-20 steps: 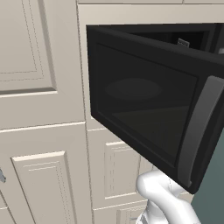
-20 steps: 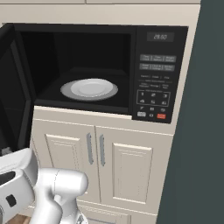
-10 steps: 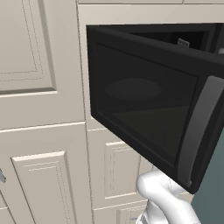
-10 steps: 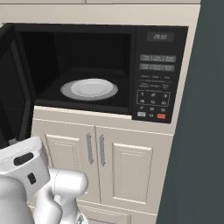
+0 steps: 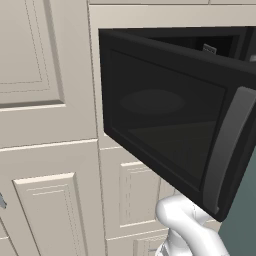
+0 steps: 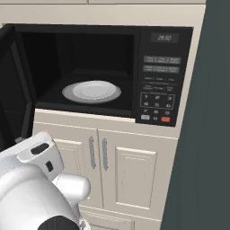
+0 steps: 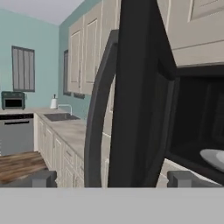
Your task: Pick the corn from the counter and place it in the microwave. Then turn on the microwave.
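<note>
Right base view gives the plainest reading of the stage: the microwave (image 6: 108, 76) stands open, its dark cavity bare except for a white plate (image 6: 92, 91) sitting flat on the floor of the cavity, and the keypad (image 6: 158, 85) with its red button (image 6: 165, 119) lies on the right of the front, untouched. No corn lies on the plate or anywhere in these pictures, so where it sits I cannot tell; my judgement is that the pick has not been made and the step in hand is getting to the corn. The door (image 5: 170, 125) swings out toward the left, its long curved grey handle (image 5: 225, 150) nearest the cameras. In the hand view the gripper (image 7: 111, 178) points along the edge of that door, with the handle (image 7: 97, 127) rising between the two fingertips (image 7: 41, 178), which stand wide apart and clasp nothing. Far off to the left in that view runs the counter (image 7: 74, 127) with a sink (image 7: 59, 116) (the wooden floor shows low on the left). The next move, as I judge it, calls for turning away from the open door toward that counter, finding the cob, and coming down over it with the fingers set across its narrow width. Which way its long axis lies, and where its pointed husk end aims, cannot be read from these views, so the wrist angle must wait until the cob is seen.
</note>
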{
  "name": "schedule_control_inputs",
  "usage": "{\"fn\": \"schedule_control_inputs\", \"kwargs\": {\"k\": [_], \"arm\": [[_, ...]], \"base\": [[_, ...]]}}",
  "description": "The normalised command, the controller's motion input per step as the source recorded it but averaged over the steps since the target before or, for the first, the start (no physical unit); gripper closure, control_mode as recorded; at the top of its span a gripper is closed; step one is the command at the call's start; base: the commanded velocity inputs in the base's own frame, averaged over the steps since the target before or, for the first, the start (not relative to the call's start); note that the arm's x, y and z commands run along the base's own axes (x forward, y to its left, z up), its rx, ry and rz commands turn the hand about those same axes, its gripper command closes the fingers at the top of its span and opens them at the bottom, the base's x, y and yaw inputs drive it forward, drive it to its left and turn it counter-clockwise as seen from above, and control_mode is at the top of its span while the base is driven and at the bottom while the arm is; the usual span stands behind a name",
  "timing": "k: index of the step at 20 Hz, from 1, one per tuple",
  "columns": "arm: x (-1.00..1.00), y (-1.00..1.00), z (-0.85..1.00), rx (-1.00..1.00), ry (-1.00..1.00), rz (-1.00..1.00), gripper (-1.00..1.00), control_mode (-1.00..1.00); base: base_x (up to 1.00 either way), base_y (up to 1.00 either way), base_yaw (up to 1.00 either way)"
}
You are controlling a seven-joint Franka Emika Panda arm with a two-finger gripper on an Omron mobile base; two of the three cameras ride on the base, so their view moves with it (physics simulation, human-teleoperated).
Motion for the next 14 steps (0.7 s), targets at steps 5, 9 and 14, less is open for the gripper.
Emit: {"fn": "schedule_control_inputs", "kwargs": {"k": [5, 9, 14], "arm": [[0.17, 0.00, -0.07, -0.01, 0.00, 0.12, -1.00, -1.00], [0.13, 0.00, -0.06, -0.01, 0.00, 0.12, -1.00, -1.00], [0.11, 0.00, -0.04, 0.00, 0.00, 0.12, -1.00, -1.00]], "base": [[0.00, 0.00, 0.00], [0.00, 0.00, 0.00], [0.00, 0.00, 0.00]]}}
